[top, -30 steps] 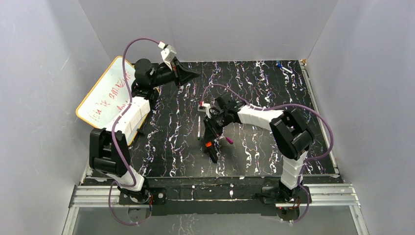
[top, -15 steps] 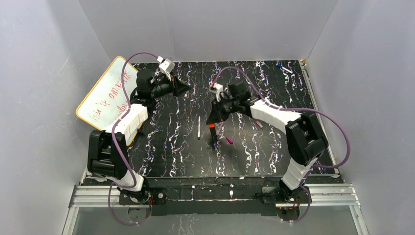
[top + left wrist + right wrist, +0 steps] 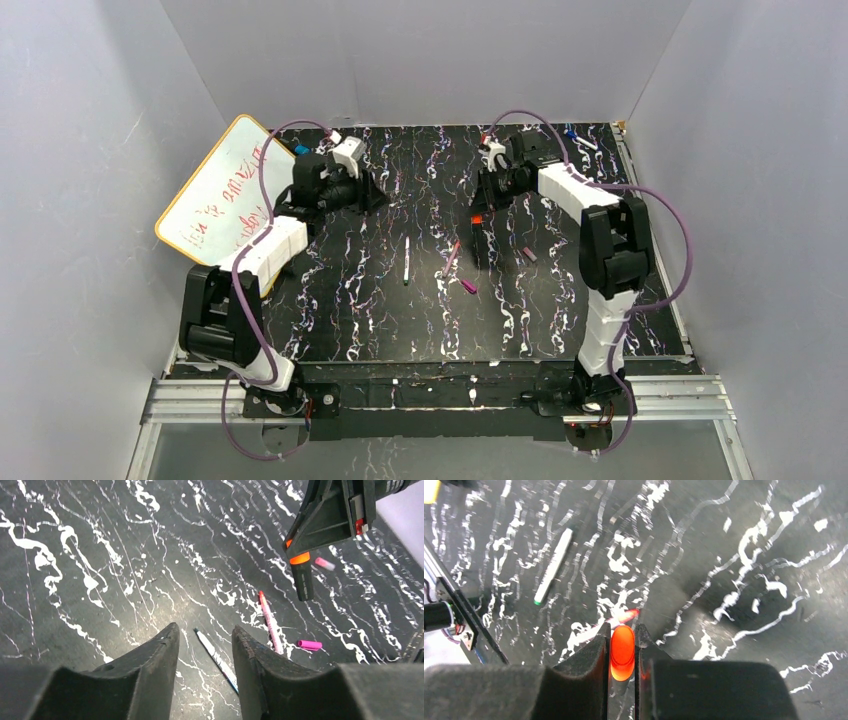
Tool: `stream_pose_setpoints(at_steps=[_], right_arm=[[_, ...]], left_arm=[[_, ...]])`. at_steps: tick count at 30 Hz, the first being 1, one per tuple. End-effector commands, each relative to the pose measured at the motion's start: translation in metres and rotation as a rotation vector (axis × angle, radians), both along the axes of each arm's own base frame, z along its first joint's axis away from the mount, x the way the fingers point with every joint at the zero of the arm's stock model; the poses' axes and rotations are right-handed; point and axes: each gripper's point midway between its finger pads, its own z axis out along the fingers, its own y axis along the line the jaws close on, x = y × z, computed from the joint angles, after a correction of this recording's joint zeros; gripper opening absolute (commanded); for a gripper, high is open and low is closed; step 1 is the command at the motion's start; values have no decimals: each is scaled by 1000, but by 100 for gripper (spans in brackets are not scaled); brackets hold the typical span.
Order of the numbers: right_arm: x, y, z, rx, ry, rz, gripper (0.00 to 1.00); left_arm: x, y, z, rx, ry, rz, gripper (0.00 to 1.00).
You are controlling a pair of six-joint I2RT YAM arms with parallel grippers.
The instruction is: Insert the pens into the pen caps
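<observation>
Over the black marbled mat [image 3: 350,300], the right gripper [image 3: 622,632] pinches the black pen [image 3: 303,582] aloft by its orange end. The left gripper [image 3: 202,627] hangs spread and empty. We judge it must next fetch a matching cap.

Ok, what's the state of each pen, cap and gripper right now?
left gripper: open, empty.
right gripper: shut on the black pen.
black pen: held by its orange end, hanging down.
pink pen: lying on the mat, uncapped.
white pen: lying on the mat, untouched.
magenta cap: loose on the mat, near the pink pen.
second cap: loose on the mat.
</observation>
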Motion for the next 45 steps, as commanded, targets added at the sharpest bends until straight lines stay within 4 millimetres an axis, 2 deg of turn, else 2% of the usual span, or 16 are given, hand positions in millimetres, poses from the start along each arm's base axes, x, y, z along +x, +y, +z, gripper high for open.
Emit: stream_pose_setpoints(at_steps=[1, 8, 17, 24, 30, 34, 38, 41, 43, 45], right_arm=[[4, -15, -16, -71, 79, -2, 1], [25, -25, -35, -111, 123, -31, 1], [37, -37, -59, -194, 132, -108, 18], [50, -55, -77, -303, 108, -199, 34], [60, -61, -81, -330, 86, -241, 46], [71, -66, -66, -330, 36, -298, 48], [76, -69, -18, -305, -78, -428, 47], [62, -52, 22, -351, -165, -559, 47], [45, -39, 45, -350, -163, -697, 47], [23, -22, 56, -303, -92, -807, 50]], left_arm=[[-13, -2, -13, 104, 26, 23, 43], [-29, -15, -50, 196, 102, 40, 46], [-63, -62, -96, 395, 114, -14, 43], [-61, -71, -106, 421, 123, 24, 43], [-77, -101, -110, 409, 121, -53, 43], [-85, -107, -113, 415, 128, -57, 44], [-82, -97, -98, 419, 94, -4, 44], [-75, -85, -82, 444, 58, 28, 46], [-71, -75, -73, 442, 49, 50, 47], [-63, -58, -60, 409, 42, 87, 47]])
